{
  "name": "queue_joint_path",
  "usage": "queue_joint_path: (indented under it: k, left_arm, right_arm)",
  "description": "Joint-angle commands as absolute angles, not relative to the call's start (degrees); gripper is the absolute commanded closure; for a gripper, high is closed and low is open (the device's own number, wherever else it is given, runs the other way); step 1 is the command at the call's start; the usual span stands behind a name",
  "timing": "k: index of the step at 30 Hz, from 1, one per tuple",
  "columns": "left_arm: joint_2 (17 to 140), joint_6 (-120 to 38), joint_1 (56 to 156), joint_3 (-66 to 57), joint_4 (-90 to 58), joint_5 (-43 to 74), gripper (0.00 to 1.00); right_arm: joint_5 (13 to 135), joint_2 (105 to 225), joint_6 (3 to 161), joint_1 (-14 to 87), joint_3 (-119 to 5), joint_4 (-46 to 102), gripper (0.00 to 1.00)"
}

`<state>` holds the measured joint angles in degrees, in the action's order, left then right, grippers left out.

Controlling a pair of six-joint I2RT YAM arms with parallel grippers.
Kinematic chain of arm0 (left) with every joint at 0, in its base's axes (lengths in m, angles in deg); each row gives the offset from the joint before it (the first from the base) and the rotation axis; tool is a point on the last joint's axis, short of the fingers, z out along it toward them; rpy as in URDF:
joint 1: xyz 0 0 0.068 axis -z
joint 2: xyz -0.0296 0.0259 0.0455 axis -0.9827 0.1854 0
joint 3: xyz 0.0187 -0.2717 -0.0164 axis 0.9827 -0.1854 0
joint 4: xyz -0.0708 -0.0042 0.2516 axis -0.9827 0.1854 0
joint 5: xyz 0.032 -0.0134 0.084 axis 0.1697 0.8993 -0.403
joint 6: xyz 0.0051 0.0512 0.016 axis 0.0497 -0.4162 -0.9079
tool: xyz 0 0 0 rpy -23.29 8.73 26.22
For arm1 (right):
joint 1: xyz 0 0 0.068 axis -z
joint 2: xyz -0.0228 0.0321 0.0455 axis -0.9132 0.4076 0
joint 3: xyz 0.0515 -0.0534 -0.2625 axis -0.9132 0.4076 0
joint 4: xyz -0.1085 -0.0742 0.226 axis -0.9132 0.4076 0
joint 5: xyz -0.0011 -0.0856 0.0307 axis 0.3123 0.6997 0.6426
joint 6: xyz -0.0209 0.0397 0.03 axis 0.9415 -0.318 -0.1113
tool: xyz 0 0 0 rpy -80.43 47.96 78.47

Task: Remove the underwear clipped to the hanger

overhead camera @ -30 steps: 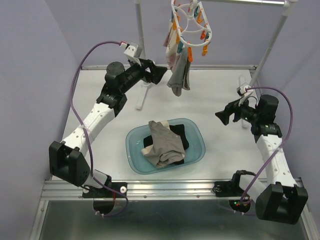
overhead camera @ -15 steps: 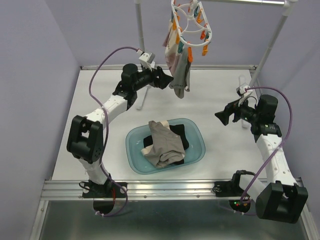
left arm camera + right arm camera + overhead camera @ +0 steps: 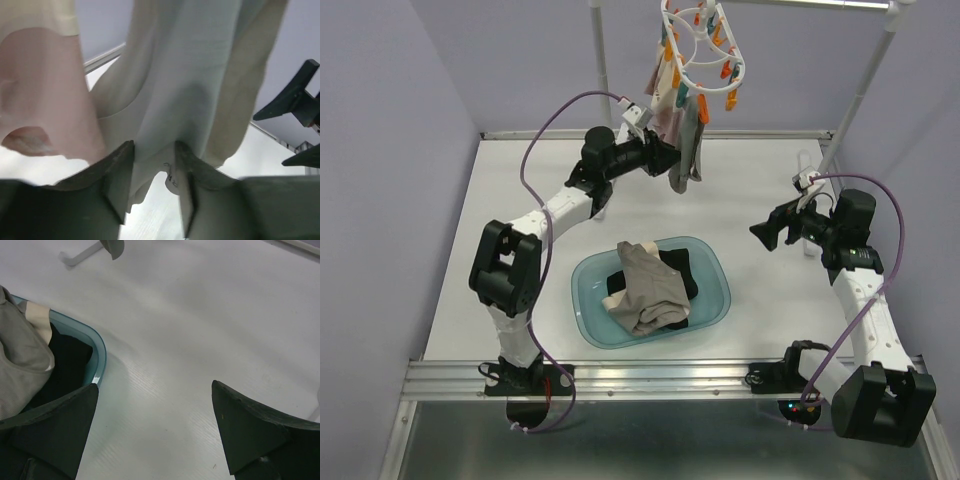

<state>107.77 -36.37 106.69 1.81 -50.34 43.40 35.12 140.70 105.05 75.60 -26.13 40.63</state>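
While the grey underwear (image 3: 190, 75) hangs clipped below the hanger (image 3: 705, 48), left claw (image 3: 154, 145) straddles its hem, half-narrowed; pinch uncertain. Right claw (image 3: 154, 386) wide, empty. Next: firm pinch, downward tug.

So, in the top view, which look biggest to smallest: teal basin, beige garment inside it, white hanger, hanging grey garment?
1. teal basin
2. beige garment
3. white hanger and grey garment: about alike; the hanger hangs nearer the camera, so I do not rank them.
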Motion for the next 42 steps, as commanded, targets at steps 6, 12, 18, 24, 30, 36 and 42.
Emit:
queue_joint_path:
  k: [6,12,18,24,30,36,42]
  left_arm:
    - [106.3,-36.9,110.5,3.0,-57.7,48.4,1.0]
    - [105.4,-37.9,114.6,3.3,-58.1,47.7,1.0]
    - [107.0,-38.2,118.3,6.5,-58.1,46.0,1.0]
    - [110.3,-37.4,119.7,11.5,-58.1,44.9,1.0]
    - [114.1,-36.1,120.4,15.7,-58.1,44.3,1.0]
    - [110.7,-39.4,120.2,12.9,-57.5,41.5,0.96]
    - [102.6,-44.3,119.6,7.5,-53.1,36.1,0.55]
  right_arm:
    - [35.4,140.7,105.2,75.4,-25.5,38.7,0.0]
    - [35.7,140.7,105.1,75.4,-25.6,38.7,0.0]
    - [35.9,140.6,105.0,75.4,-25.6,38.7,0.0]
    - [36.0,140.4,105.0,75.4,-25.6,38.7,0.0]
    - [36.1,140.1,105.0,75.4,-25.6,38.7,0.0]
    - [35.9,140.0,105.3,75.4,-25.5,38.7,0.0]
    - [35.9,140.0,105.2,75.4,-25.5,38.7,0.0]
